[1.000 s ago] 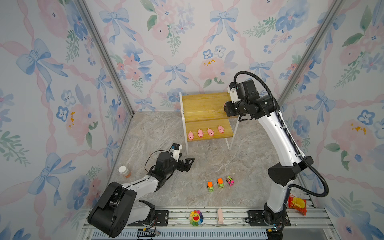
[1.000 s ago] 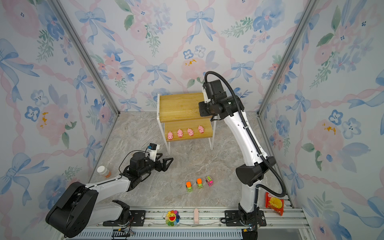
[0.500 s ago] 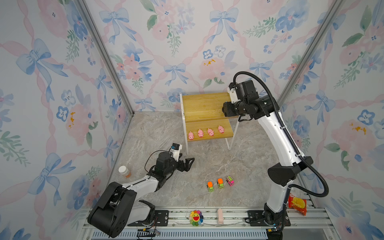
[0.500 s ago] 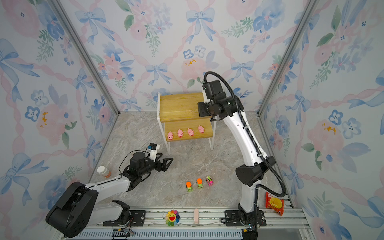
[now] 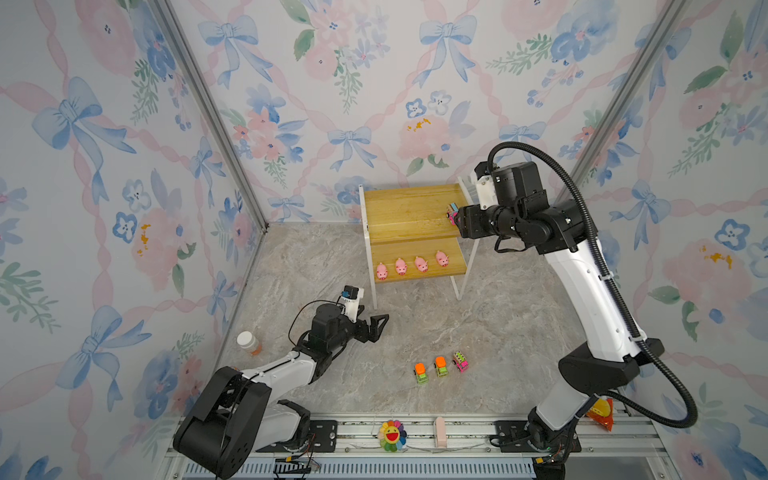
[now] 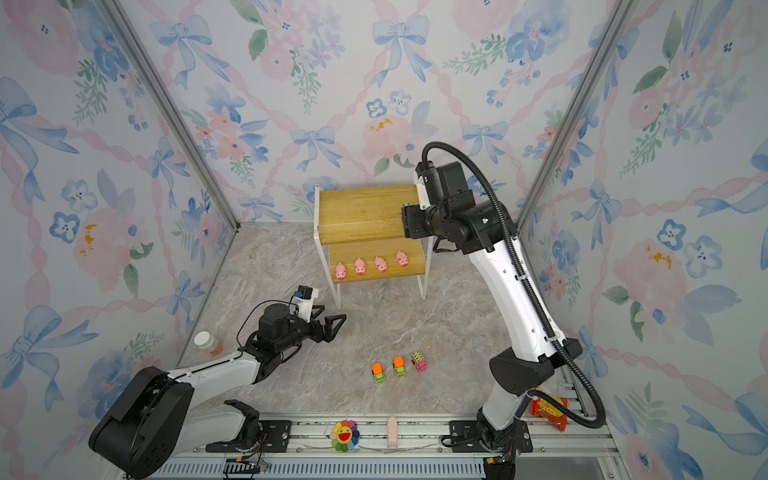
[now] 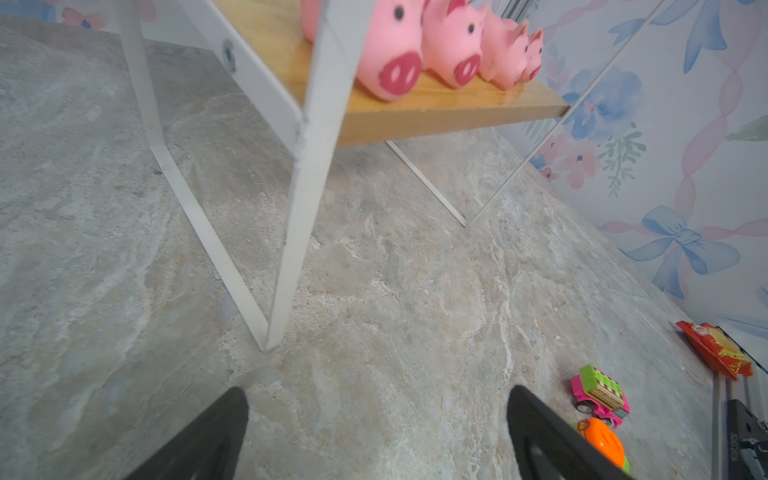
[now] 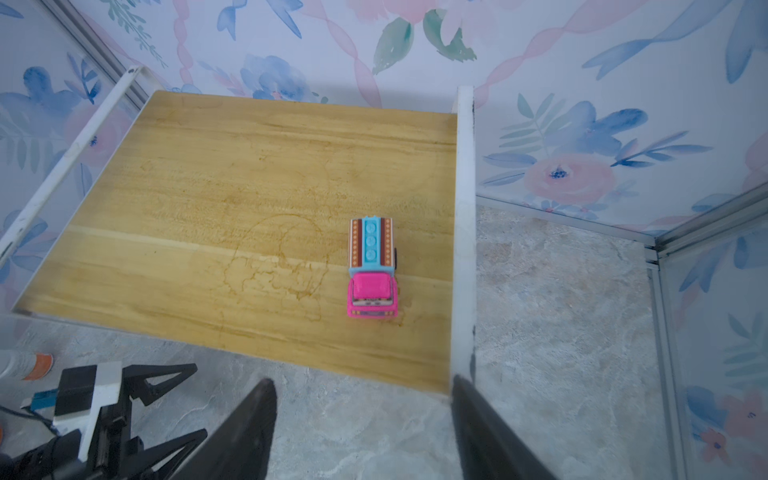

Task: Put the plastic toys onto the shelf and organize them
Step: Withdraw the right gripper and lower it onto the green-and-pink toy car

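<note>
The shelf (image 5: 407,208) stands at the back; several pink pigs (image 5: 421,264) line its lower board in both top views. A pink truck with a blue top (image 8: 371,270) stands free on the upper board near the right rail, also visible in a top view (image 5: 451,210). My right gripper (image 8: 361,380) is open, hovering off the board's front edge, apart from that truck. Two orange-topped trucks (image 5: 420,372) (image 5: 441,365) and a pink truck (image 5: 460,360) sit in a row on the floor. My left gripper (image 7: 376,390) is open and empty, low beside the shelf's front left leg (image 7: 299,232).
A white-capped orange bottle (image 5: 248,343) stands by the left wall. A rainbow flower plush (image 5: 391,434) and a pink block (image 5: 439,428) lie on the front rail. A red snack packet (image 5: 600,411) lies behind the right arm's base. Walls close in on three sides.
My right gripper's jaws have opened and let go of the pink truck, which now stands on the upper board. The left arm has not moved.
</note>
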You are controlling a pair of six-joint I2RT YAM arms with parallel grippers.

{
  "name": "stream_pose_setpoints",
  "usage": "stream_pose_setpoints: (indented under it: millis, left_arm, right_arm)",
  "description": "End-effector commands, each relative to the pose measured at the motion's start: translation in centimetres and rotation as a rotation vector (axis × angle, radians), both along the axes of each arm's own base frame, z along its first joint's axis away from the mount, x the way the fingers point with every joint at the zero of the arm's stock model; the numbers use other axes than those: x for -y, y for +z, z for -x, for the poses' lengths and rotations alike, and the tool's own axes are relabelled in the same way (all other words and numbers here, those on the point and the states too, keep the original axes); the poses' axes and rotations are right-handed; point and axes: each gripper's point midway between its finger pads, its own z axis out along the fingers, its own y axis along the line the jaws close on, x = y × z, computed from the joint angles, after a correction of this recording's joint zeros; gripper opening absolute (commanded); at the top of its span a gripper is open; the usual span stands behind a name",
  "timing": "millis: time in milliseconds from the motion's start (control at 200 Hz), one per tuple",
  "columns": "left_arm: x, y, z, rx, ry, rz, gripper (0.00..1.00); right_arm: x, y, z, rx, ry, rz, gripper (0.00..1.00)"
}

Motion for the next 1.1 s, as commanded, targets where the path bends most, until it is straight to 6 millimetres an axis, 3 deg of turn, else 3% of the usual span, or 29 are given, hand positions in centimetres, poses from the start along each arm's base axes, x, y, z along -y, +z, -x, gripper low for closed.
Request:
stream_pose_setpoints:
  millis: [0, 95, 335, 500, 685, 885, 1095]
  left_arm:
    - [0.0, 0.3, 0.1, 0.011, -0.005, -0.004, 0.98]
    - [0.1, 0.3, 0.1, 0.014, -0.008, -0.008, 0.98]
    - [0.4, -0.1, -0.1, 0.002, -0.028, -0.023, 0.98]
    - [0.3, -0.4, 0.0, -0.004, -0.022, -0.029, 0.98]
    - [0.2, -0.1, 0.0, 0.003, -0.018, -0.025, 0.98]
    - [-0.1, -0.3, -0.1, -0.001, -0.002, -0.03, 0.98]
    - [-0.2, 0.1, -0.1, 0.004, 0.009, -0.029, 0.98]
  right_arm:
    - [0.5, -0.6, 3.3, 0.01, 0.036, -0.015, 0.69]
    - [1.1, -4.0, 5.9, -0.031, 0.032, -0.085, 0.68]
    - [1.3, -19.2, 11.5, -0.251, -0.015, -0.133, 0.68]
    - [2.0, -26.3, 13.9, -0.357, -0.061, -0.096, 0.67]
    - [2.8, -30.6, 15.0, -0.415, -0.075, -0.062, 0.64]
    - [2.0, -34.5, 15.8, -0.516, -0.047, -0.019, 0.62]
    - [1.3, -36.0, 15.9, -0.548, -0.027, -0.009, 0.59]
